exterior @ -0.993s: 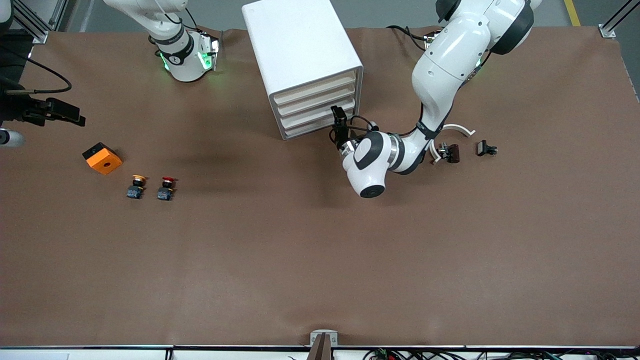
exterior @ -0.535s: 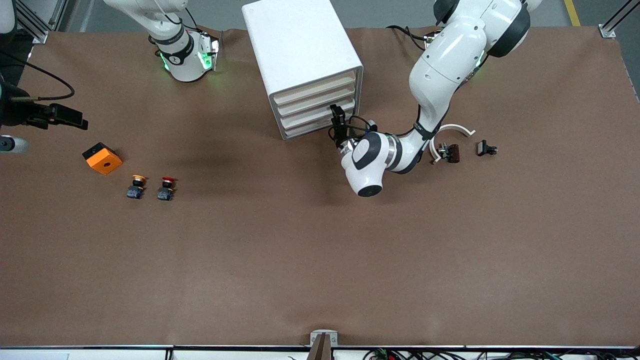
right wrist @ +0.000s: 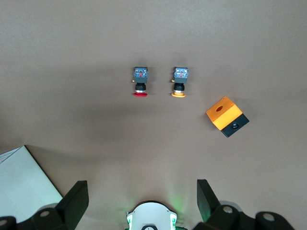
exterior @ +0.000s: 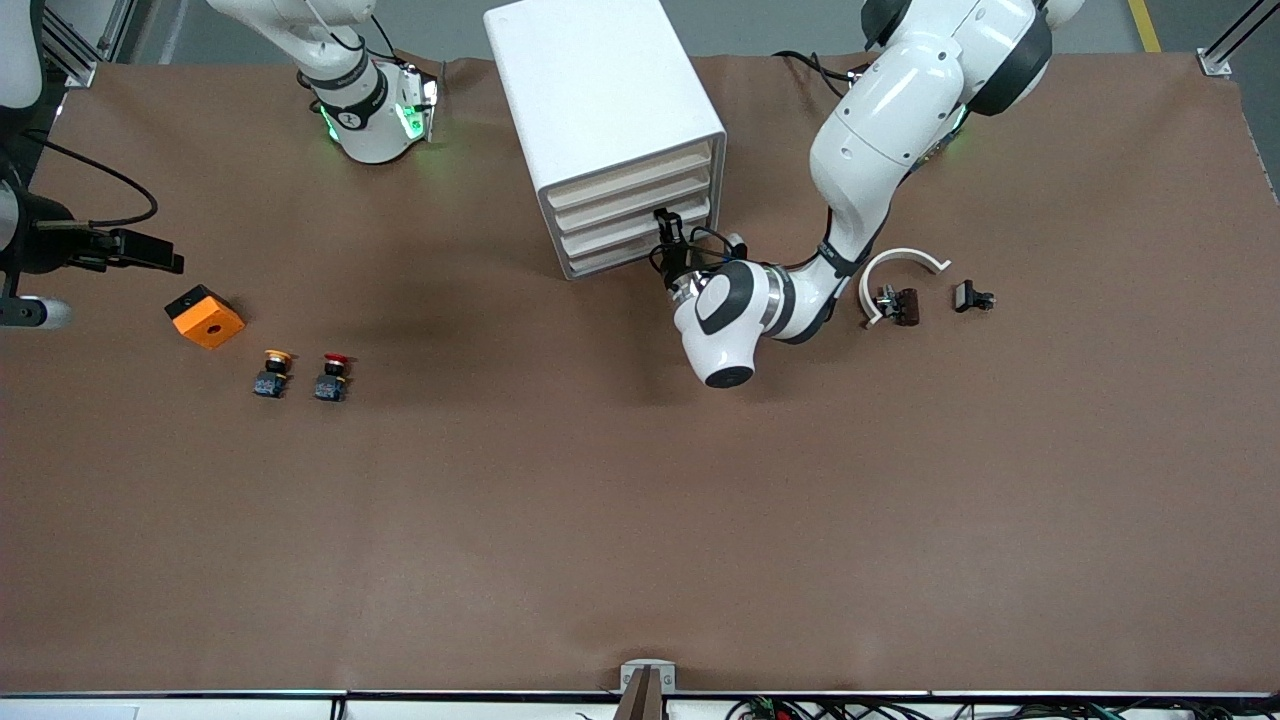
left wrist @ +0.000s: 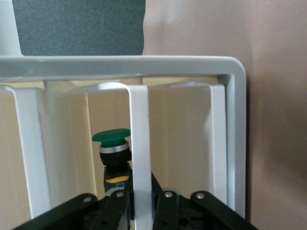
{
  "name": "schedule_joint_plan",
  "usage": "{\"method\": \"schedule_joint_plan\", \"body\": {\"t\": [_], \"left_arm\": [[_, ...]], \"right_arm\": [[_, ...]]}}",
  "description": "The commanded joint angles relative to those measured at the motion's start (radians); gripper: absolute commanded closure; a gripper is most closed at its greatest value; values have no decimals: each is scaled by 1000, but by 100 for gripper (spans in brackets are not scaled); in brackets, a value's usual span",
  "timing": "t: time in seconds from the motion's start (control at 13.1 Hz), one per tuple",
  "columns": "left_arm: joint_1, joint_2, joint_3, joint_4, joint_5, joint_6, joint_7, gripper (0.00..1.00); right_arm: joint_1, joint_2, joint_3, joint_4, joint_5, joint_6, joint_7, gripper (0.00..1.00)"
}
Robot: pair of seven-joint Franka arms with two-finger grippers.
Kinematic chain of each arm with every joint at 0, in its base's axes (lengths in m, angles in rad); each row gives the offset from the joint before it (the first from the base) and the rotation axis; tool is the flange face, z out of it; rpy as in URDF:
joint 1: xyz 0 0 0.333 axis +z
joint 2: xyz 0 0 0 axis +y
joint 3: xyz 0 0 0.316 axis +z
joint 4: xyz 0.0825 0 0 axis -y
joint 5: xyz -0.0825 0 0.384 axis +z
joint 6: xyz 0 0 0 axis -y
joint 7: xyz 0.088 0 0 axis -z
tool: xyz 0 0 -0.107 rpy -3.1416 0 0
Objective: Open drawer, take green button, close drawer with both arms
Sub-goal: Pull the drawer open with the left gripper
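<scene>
The white cabinet (exterior: 600,110) stands at the robots' edge of the table, with four cream-edged drawers (exterior: 630,215) facing the front camera. My left gripper (exterior: 664,226) is shut on the front lip of the third drawer from the top; in the left wrist view its fingers (left wrist: 116,206) clamp the white lip (left wrist: 139,143). The green-capped button (left wrist: 111,137) stands inside that drawer, just past the lip; the front view does not show it. My right gripper (exterior: 170,262) is open and empty, up in the air at the right arm's end of the table (right wrist: 141,199).
An orange box (exterior: 204,316), an orange-capped button (exterior: 272,372) and a red-capped button (exterior: 332,376) lie toward the right arm's end. A white curved piece (exterior: 903,262) and two small dark parts (exterior: 898,305) (exterior: 972,297) lie toward the left arm's end.
My left gripper has moved in against the drawer front. My right gripper has drifted a little toward the orange box. The drawer has not visibly moved.
</scene>
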Motion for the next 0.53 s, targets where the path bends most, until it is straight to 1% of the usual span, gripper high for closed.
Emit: {"method": "schedule_joint_plan", "body": {"t": [0.0, 0.08, 0.31, 0.46], "left_arm": [[33, 10, 13, 24, -4, 8, 4, 100], [45, 18, 14, 49, -2, 8, 4, 100], [131, 30, 14, 82, -11, 22, 1, 100], [134, 38, 14, 94, -13, 23, 4, 100]], "right_arm": [[-21, 4, 11, 14, -11, -7, 17, 0], [-35, 4, 11, 14, -8, -10, 13, 0], [-35, 5, 11, 16, -9, -11, 16, 0], [-35, 13, 11, 18, -16, -5, 16, 0]]}}
